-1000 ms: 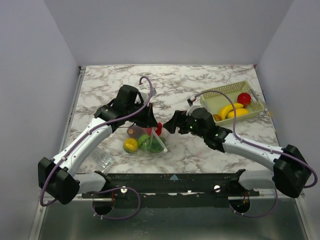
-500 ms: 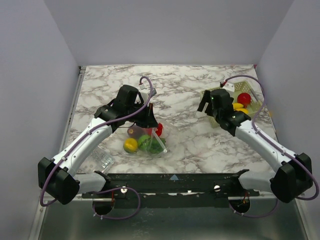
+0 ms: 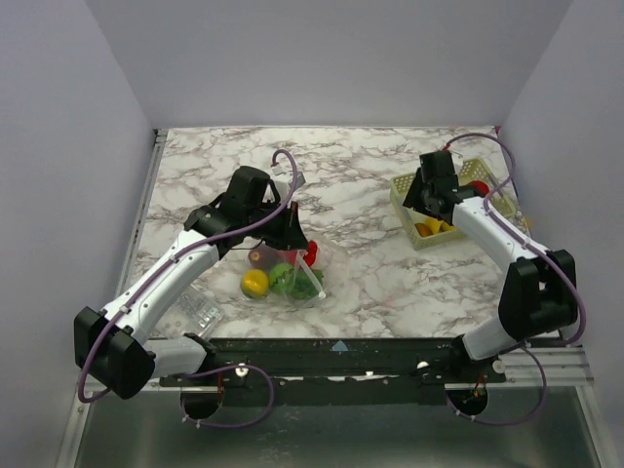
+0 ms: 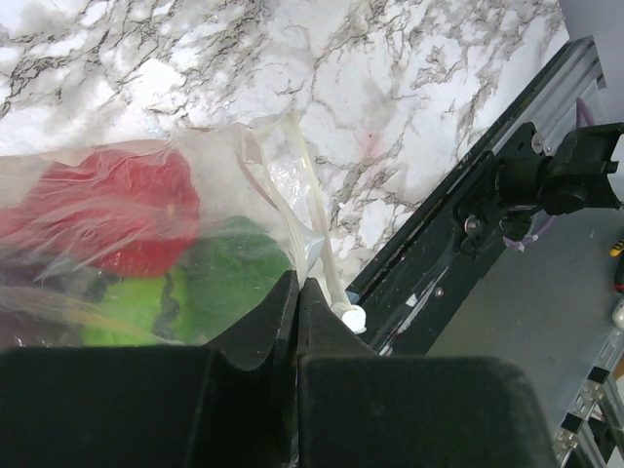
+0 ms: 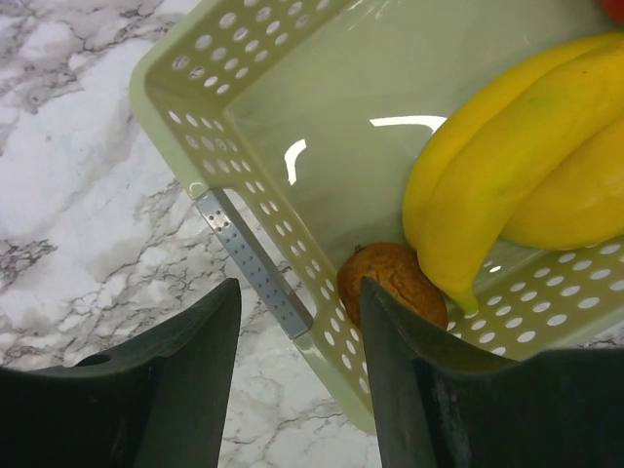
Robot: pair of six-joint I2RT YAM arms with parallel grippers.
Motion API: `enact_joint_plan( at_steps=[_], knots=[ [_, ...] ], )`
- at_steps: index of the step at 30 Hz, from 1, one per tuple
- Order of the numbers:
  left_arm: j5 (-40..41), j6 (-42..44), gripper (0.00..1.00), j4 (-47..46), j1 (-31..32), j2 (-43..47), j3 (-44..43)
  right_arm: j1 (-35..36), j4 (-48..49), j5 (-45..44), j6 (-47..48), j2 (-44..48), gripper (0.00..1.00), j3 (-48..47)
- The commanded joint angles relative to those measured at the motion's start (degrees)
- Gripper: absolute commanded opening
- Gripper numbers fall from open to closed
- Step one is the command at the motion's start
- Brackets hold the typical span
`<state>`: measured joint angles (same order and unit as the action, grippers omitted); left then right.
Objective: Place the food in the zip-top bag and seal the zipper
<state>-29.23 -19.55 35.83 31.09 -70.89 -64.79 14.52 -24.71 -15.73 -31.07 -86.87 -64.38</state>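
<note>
The zip-top bag (image 3: 290,276) lies mid-table holding yellow, green and red food (image 3: 256,283). My left gripper (image 3: 292,235) is shut on the bag's upper edge. In the left wrist view its fingertips (image 4: 297,285) pinch the plastic beside the pale zipper (image 4: 314,216), with red food (image 4: 107,219) and green food (image 4: 229,278) inside the bag. My right gripper (image 3: 430,209) hangs open over the near-left corner of the green basket (image 3: 402,187). Its jaws (image 5: 297,302) stand either side of the basket wall (image 5: 224,127), next to a brown-orange fruit (image 5: 388,276) and bananas (image 5: 507,166).
The basket also holds a red fruit (image 3: 479,187) at its far side. A small crinkly clear packet (image 3: 200,312) lies near the left arm's base. A black rail (image 4: 458,234) runs along the table's near edge.
My right arm swung away from the bag, across to the basket at the right, and its jaws narrowed somewhat. The left gripper and the bag stayed put.
</note>
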Motion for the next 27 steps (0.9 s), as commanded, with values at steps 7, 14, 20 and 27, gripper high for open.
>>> enact_joint_plan(
  at_steps=[7,14,20,27],
  knots=[
    [-1.54,-0.05,0.0,-1.31,-0.26,0.81,0.28,0.04,-6.5,-2.81,4.66,-6.14,0.51,-4.15],
    [-1.35,-0.05,0.0,-1.29,-0.29,0.73,0.28,-0.05,-7.46,-3.19,5.63,-8.54,0.51,-3.43],
    [-1.31,0.04,0.0,-1.28,-0.25,0.86,0.37,-0.02,-8.6,-3.57,5.97,-8.75,0.51,-3.18],
    [-1.45,-0.05,0.0,-1.29,-0.24,0.85,0.37,-0.36,-8.1,-0.81,6.25,-5.71,0.51,-5.37]
  ],
)
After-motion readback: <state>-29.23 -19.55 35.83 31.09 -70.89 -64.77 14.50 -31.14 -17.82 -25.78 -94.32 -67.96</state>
